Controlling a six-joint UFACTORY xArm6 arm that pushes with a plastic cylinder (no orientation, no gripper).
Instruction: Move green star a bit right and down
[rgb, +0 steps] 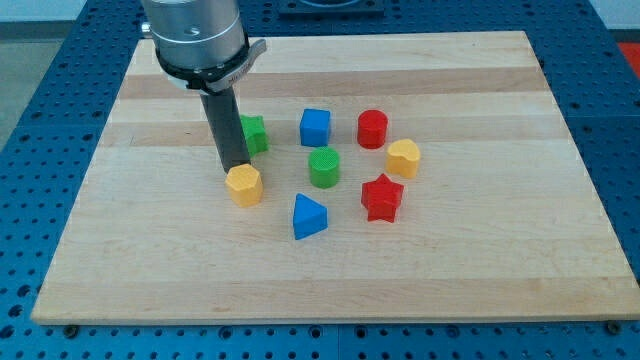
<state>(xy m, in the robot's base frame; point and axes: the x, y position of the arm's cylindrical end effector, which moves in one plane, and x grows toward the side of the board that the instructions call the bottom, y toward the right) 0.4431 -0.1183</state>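
Observation:
The green star (256, 133) lies on the wooden board (330, 250), partly hidden by my dark rod. My tip (233, 168) sits just to the left of and below the star, right above the yellow block (244, 185) and touching or nearly touching it. The star's left part is hidden behind the rod.
A blue cube (315, 126), a red cylinder (372, 129), a yellow hexagon block (403, 158), a green cylinder (324, 167), a red star (382, 197) and a blue triangle block (308, 216) lie right of the star. The arm's grey body (195, 40) hangs over the board's upper left.

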